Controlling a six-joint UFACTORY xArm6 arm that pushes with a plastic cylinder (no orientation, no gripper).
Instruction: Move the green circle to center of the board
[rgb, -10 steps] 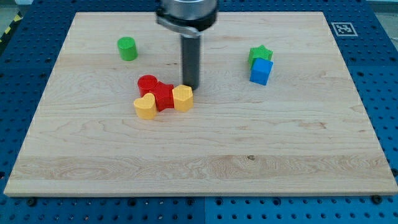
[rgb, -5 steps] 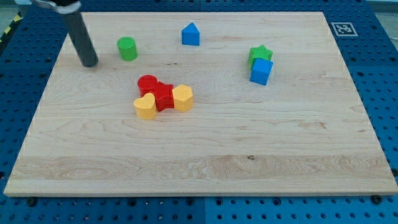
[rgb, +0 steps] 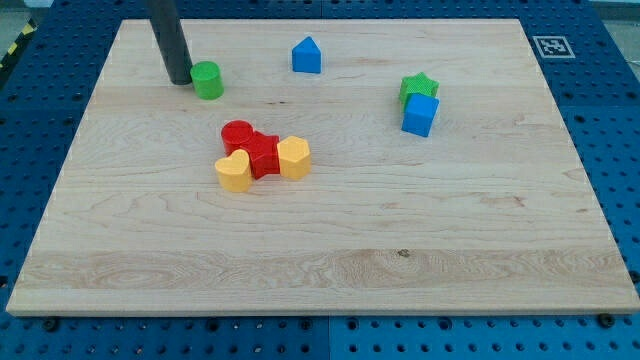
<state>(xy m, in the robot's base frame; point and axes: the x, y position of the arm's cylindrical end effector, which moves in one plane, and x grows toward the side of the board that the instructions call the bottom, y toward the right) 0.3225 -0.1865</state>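
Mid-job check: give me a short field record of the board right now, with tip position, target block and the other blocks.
tip: my tip sits just at the view's left of the green circle, close or touching
target: green circle, upper left of the board
centre cluster: red blocks, yellow heart-like block, yellow hexagon-like block, packed together
top: blue pointed block
right: green star against blue cube

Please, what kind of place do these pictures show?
Probably a robotics lab bench: a wooden board lies on a blue perforated table, with a printed marker tag just outside the board's corner, and my tip touches the green circle.
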